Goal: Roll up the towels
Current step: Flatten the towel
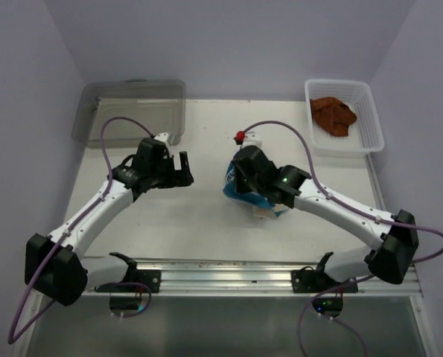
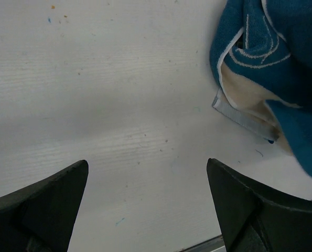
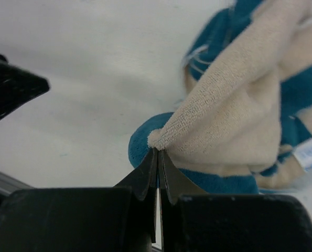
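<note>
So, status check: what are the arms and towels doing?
Left fingers open, empty, over table. Right fingers shut on corner of cream-and-blue towel. Rust-brown towel in white basket. Nothing blocking.

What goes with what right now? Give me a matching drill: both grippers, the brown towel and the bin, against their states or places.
Things:
1. left gripper
2. right gripper
3. brown towel
4. bin

States or places:
a. in the basket
b. far left corner of the table
c. shut on a corner of the blue towel
d. open, holding nothing

Pairs: 1-d, 2-c, 3-a, 4-b.
</note>
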Robot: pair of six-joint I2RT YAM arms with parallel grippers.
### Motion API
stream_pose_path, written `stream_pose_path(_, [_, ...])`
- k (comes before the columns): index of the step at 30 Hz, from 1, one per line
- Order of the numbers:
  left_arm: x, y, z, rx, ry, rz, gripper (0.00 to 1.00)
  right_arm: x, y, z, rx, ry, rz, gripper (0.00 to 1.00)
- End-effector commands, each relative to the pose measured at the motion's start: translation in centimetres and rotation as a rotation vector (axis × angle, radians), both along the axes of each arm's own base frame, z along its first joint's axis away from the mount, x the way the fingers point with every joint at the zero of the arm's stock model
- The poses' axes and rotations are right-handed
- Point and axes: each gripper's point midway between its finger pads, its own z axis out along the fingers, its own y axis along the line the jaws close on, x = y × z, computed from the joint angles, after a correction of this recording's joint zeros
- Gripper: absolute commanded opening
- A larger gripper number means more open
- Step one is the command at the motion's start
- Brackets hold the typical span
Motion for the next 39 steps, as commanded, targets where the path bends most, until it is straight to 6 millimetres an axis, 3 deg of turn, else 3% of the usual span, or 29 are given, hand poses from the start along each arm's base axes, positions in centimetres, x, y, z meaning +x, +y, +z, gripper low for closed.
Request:
stream_pose_path(1, [1.1, 3.3, 3.6, 0.003, -0.080, 0.100, 1.00, -0.8, 8.3, 1.1, 0.146, 0.014, 0.163, 0.00])
stream_pose_path(2, [1.2, 4.1, 3.8, -0.001, -0.081, 0.130, 1.00, -0.5, 10.3, 2.5, 0.187, -0.004, 0.192, 0.00])
stream_pose_path(3, [1.0, 5.1, 4.2, -0.004, -0.079, 0.171, 1.00, -0.6, 11.7, 2.1, 0.185, 0.010, 0.233, 0.00])
stream_pose_path(4, [1.2, 6.5, 4.3, -0.003, -0.076, 0.222, 1.00, -0.6, 13.3, 0.1, 0.151, 0.058, 0.269, 0.09])
stream_pose_path(5, [1.4, 7.7, 4.5, 0.020, -0.084, 0.273, 1.00, -1.1, 13.5, -0.8, 0.119, 0.110, 0.295, 0.23])
stream_pose_path(6, [1.2, 8.3, 4.4, 0.030, -0.073, 0.301, 1.00, -0.6, 14.3, 0.5, 0.125, 0.090, 0.306, 0.32])
stream_pose_path(8, [1.1, 9.5, 4.2, 0.056, -0.063, 0.363, 1.00, -0.1, 13.4, 1.1, 0.107, 0.054, 0.276, 0.47])
stream_pose_path(9, [0.9, 9.6, 4.0, 0.061, -0.055, 0.366, 1.00, 0.0, 12.3, 0.5, 0.080, 0.039, 0.256, 0.60])
stream_pose_path(11, [0.7, 9.1, 3.1, 0.052, -0.033, 0.336, 1.00, 0.8, 9.6, 2.0, 0.076, -0.009, 0.195, 0.66])
stream_pose_path(12, [0.7, 8.7, 2.9, 0.043, -0.030, 0.313, 1.00, 1.0, 7.9, 1.2, 0.057, 0.002, 0.158, 0.66])
stream_pose_path(14, [0.0, 7.7, 1.6, 0.017, 0.007, 0.272, 0.98, 2.3, 3.7, 2.1, 0.079, -0.008, 0.062, 0.66])
stream_pose_path(15, [0.0, 7.4, 1.4, 0.016, 0.006, 0.267, 0.98, 2.1, 1.7, -0.1, 0.056, 0.031, 0.023, 0.66])
stream_pose_path(17, [-1.2, 4.9, 0.4, 0.026, 0.027, 0.217, 0.98, 3.0, -2.3, -1.2, 0.064, 0.055, -0.071, 0.66])
stream_pose_path(18, [-2.4, 2.3, -0.3, 0.013, 0.056, 0.153, 0.97, 2.2, -4.2, -2.5, 0.063, 0.085, -0.101, 0.66])
stream_pose_path(19, [-3.0, 1.1, -0.8, 0.004, 0.077, 0.124, 0.97, 2.5, -6.2, -3.2, 0.084, 0.110, -0.147, 0.66])
stream_pose_path(20, [-3.8, 0.2, -2.1, 0.010, 0.114, 0.099, 0.96, 1.8, -7.6, -5.0, 0.072, 0.152, -0.172, 0.65])
stream_pose_path(21, [-4.6, -1.7, -2.5, 0.001, 0.119, 0.055, 0.96, 1.6, -8.6, -4.9, 0.093, 0.149, -0.196, 0.65])
stream_pose_path(23, [-5.6, -3.2, -3.9, 0.028, 0.147, 0.013, 0.96, 1.1, -10.9, -6.5, 0.105, 0.190, -0.255, 0.65])
stream_pose_path(25, [-7.0, -5.4, -4.8, 0.046, 0.167, -0.061, 0.96, 1.0, -12.6, -6.8, 0.134, 0.199, -0.316, 0.64])
stream_pose_path(29, [-10.0, -8.6, -7.6, 0.111, 0.240, -0.169, 0.96, 0.2, -14.3, -8.4, 0.164, 0.243, -0.379, 0.64])
stream_pose_path(33, [-12.7, -11.5, -9.0, 0.134, 0.266, -0.263, 0.96, 0.4, -14.1, -8.4, 0.183, 0.244, -0.384, 0.64])
stream_pose_path(39, [-12.9, -13.7, -9.9, 0.131, 0.263, -0.271, 0.92, 0.7, -14.0, -8.1, 0.191, 0.239, -0.386, 0.64])
